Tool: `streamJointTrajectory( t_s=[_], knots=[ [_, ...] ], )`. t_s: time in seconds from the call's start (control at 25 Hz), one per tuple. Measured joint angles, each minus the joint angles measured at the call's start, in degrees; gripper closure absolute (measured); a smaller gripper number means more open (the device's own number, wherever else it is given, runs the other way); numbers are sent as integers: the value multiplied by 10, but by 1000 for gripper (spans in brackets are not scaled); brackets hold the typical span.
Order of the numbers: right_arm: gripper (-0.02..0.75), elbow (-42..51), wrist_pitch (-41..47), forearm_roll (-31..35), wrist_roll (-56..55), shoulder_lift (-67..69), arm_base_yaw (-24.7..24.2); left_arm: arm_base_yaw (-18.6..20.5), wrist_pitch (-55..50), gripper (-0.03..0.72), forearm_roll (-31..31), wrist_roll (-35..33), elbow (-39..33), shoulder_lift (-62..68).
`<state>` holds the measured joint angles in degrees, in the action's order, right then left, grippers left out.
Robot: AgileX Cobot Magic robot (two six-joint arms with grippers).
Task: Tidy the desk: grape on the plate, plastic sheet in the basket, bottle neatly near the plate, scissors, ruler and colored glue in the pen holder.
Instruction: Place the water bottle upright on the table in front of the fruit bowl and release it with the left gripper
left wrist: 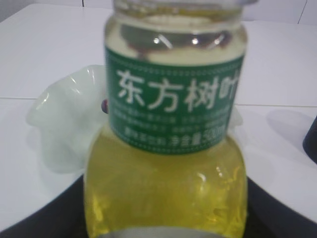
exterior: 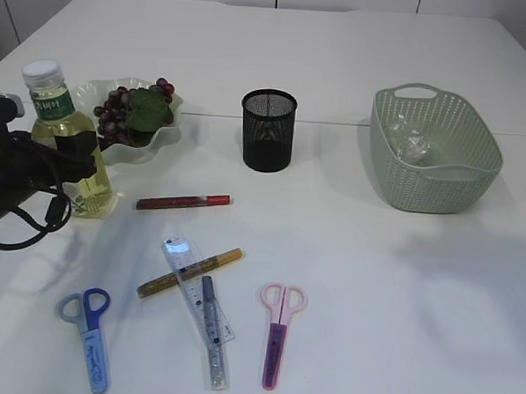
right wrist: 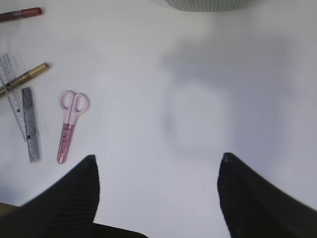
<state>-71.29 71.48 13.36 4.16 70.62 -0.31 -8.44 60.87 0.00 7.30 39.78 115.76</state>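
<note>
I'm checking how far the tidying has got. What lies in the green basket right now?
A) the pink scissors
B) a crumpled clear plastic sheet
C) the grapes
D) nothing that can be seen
B: the exterior view shows a crumpled clear plastic sheet inside the basket.

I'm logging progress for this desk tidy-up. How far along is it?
Done: grapes on the plate, plastic sheet in the basket. In hand: the left gripper is around the bottle beside the plate. Left: both scissors, ruler and three glue pens lie outside the pen holder.
</note>
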Motion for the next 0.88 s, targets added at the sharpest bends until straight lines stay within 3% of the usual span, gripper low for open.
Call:
streamJointTrajectory(
  t_s=[0.64, 0.88],
  knots=[
    [163, 0, 0, 0, 1, 0, 0, 0, 23, 248, 0, 0, 4, 20],
    [163, 0, 0, 1, 1, 0, 0, 0, 23, 160, 0, 0, 5, 21]
  ],
)
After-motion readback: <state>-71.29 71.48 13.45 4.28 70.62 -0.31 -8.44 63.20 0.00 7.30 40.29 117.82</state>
